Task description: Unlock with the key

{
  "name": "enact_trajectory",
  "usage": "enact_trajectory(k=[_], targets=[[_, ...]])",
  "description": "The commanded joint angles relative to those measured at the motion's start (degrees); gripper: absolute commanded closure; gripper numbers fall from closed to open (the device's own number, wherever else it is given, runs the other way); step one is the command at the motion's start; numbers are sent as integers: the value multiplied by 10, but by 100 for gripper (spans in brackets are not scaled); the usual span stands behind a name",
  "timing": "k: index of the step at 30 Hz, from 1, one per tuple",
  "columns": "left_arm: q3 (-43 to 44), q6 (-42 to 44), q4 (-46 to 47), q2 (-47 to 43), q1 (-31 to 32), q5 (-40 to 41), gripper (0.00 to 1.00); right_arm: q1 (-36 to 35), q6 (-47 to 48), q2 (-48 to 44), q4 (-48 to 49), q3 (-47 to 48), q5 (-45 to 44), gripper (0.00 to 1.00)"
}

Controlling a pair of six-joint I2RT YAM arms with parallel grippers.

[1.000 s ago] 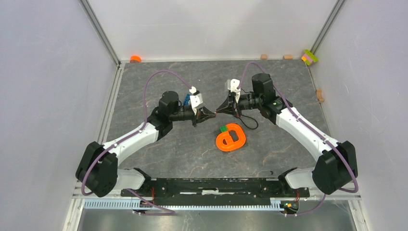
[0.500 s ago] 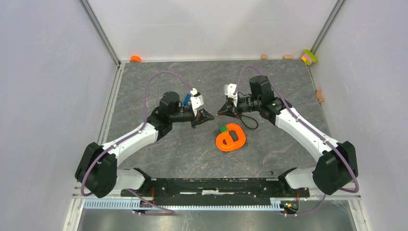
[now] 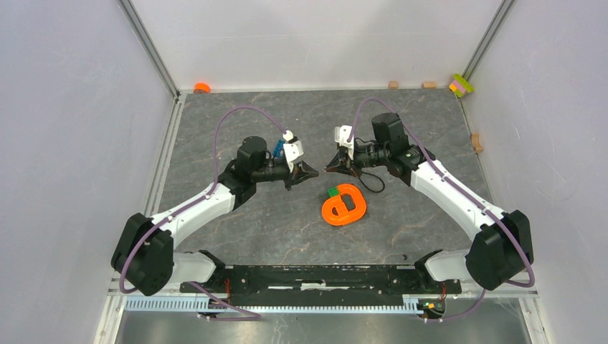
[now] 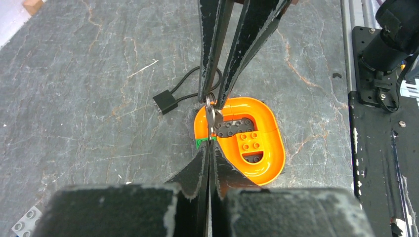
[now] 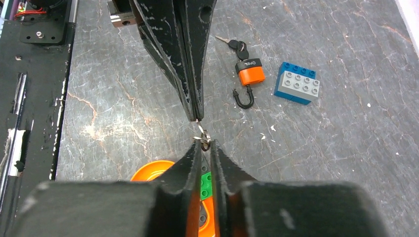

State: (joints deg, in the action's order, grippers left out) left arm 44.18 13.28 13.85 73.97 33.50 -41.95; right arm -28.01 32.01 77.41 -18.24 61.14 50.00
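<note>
Since a second earlier the two arms have been drawn slightly apart: the tips that met over the table [image 3: 287, 229] are now seen with a small gap between them. The key [image 4: 210, 121] (a tiny silvery sliver on a thin wire ring, its head hard to make out) is pinched at the very tip of the left gripper [image 4: 210, 145], whose flat black fingers are pressed together. The right gripper [image 5: 206, 146] is seen with its scuffed fingers parted by a narrow slit just at the ring; whether it touches the key cannot be told. The handover is judged nearly done, and the orange padlock is already unlocked. The small cable lock [image 4: 165, 102] and the glossy orange padlock [image 5: 250, 74] lie on the veined, stone-like grey surface, neither entered by the key, so insertion and turning are left
</note>
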Motion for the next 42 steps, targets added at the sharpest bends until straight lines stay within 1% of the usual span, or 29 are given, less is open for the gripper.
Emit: enact_trajectory(k=[1,3,6,9,16,22,24,25,27,28,30,32,34,37,39,42], targets=[[5,-12,42,-26,3,8,98,-2,8,-12,2,9,-6,78],[3,-11,41,-27,3,12,98,-2,9,-14,4,5,-7,69],[-1,-7,41,-30,3,16,98,-2,13,-20,6,-2,-10,58],[-1,-3,33,-31,3,15,98,-2,13,-27,7,-4,-8,51],[6,14,7,-33,3,15,98,-2,3,-25,14,-6,-4,50],[1,19,4,-34,3,10,98,-2,-32,-21,74,-42,-5,51],[8,48,-29,-27,3,16,98,-1,-31,-18,69,-39,-10,51],[18,76,-68,-22,3,24,97,-1,-29,-18,67,-40,-13,51],[43,132,-168,-7,2,46,80,-1,-20,-22,59,-44,-20,52],[56,161,-216,1,2,54,68,-1,-15,-25,54,-49,-23,51],[71,230,-319,18,3,71,51,0,-2,-34,49,-60,-32,51],[66,273,-370,29,3,96,40,2,12,-43,47,-75,-41,51],[54,302,-392,36,4,112,36,7,20,-48,53,-91,-45,51],[42,368,-425,53,7,113,35,13,26,-45,54,-103,-37,51],[33,410,-432,63,10,110,37,18,30,-43,51,-108,-31,52],[15,462,-413,70,11,101,43,26,33,-49,55,-124,-29,52]])
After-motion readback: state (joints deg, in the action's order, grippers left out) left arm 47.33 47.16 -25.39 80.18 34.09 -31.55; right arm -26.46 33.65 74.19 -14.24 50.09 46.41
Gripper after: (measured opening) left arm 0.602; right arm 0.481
